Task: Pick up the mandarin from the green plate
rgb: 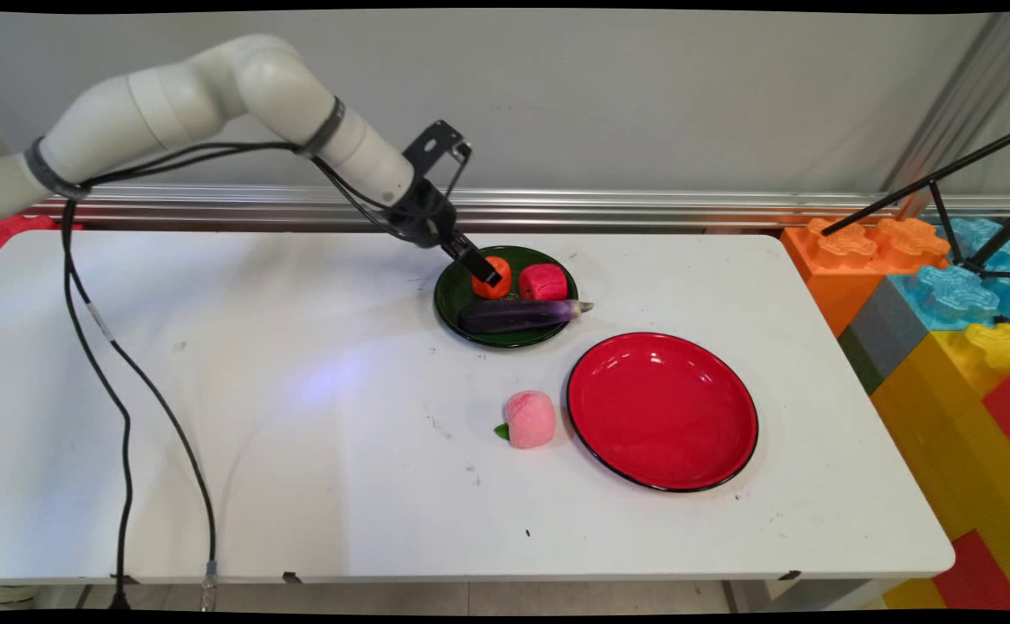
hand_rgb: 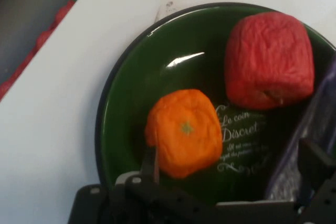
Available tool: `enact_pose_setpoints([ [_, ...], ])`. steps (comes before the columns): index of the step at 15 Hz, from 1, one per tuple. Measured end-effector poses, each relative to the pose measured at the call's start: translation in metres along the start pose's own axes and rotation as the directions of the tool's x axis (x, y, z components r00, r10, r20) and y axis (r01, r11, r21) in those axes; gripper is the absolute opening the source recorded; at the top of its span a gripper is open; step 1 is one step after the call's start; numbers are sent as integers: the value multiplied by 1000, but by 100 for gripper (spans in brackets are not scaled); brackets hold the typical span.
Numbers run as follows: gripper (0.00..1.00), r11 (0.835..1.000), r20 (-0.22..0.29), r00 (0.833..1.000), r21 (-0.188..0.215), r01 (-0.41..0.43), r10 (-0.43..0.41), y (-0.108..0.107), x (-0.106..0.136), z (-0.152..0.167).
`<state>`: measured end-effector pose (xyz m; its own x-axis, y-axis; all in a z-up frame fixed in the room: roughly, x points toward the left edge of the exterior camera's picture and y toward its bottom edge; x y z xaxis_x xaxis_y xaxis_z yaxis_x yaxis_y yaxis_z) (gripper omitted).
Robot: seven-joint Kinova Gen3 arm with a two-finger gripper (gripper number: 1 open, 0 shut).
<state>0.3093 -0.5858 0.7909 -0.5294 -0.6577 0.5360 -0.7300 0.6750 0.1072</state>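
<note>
My gripper (rgb: 489,274) is low over a dark green plate (rgb: 455,299) at the table's back middle, open. In the hand view its fingers (hand_rgb: 150,165) straddle an orange fruit (hand_rgb: 184,132), which lies against the left one; the gripper (hand_rgb: 231,169) is not closed on it. On the same green plate (hand_rgb: 131,119) lie a red fruit (hand_rgb: 269,59) and a purple eggplant (hand_rgb: 287,179) by the right finger. The main view shows the orange fruit (rgb: 494,279) partly behind the fingertip, the red fruit (rgb: 544,282) to its right and the eggplant (rgb: 518,315) in front.
A red plate (rgb: 662,409) with nothing on it sits nearer the front, right of centre. A pink peach (rgb: 529,419) lies on the table just left of it. Big coloured blocks (rgb: 947,303) and a tripod leg (rgb: 929,186) stand off the right end.
</note>
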Motion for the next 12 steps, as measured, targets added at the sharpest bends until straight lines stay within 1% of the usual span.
enact_pose_setpoints([
  [4, 100, 1000, -5, 1000, 13, 16, -15, 3, 0, 23],
  [7, 100, 999, -7, 1000, 25, 21, -21, 3, -1, 34],
  [12, 100, 999, -11, 1000, 46, 27, -27, 2, -1, 43],
])
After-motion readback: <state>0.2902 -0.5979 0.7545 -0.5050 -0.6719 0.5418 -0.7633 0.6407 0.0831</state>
